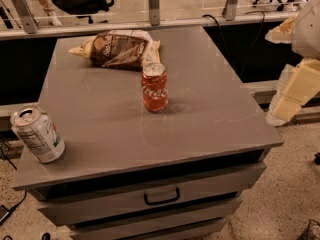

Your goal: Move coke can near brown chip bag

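The coke can (154, 87) stands upright near the middle of the grey drawer cabinet's top (215, 104), just on the near side of the right end of the brown chip bag (117, 48), which lies flat toward the far edge. 1 white and green can (37, 134) stands at the near left corner, well apart from both. The gripper (287, 101) hangs off the right side of the cabinet, beyond its edge and well apart from the coke can.
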Action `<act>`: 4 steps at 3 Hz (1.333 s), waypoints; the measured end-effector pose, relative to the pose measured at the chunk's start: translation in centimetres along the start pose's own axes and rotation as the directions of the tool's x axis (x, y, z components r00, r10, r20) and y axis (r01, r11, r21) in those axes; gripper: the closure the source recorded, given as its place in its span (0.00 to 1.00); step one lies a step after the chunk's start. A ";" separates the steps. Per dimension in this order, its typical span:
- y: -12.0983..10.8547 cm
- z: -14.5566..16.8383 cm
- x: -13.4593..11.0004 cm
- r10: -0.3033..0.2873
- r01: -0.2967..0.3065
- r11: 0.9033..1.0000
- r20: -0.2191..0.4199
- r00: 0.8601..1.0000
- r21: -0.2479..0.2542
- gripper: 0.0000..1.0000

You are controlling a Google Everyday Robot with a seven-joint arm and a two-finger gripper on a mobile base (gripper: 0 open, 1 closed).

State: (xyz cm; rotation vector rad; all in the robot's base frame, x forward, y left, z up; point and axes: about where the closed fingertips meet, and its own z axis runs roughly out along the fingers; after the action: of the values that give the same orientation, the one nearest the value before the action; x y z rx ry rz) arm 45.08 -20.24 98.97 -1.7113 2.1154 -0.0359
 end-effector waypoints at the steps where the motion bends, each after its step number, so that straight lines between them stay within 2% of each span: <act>1: -2.5 0.2 -4.5 -0.073 0.075 0.997 0.203 0.976 0.002 0.00; 2: -4.9 0.9 -10.2 -0.149 0.148 0.989 0.354 0.923 0.030 0.00; 3: -6.3 3.0 -14.3 -0.159 0.159 0.987 0.424 0.892 0.036 0.00; 4: -6.3 3.0 -14.3 -0.159 0.159 0.987 0.424 0.892 0.036 0.00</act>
State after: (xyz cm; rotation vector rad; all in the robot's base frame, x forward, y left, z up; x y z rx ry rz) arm 54.16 -7.65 102.28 -1.7036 1.6531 0.2683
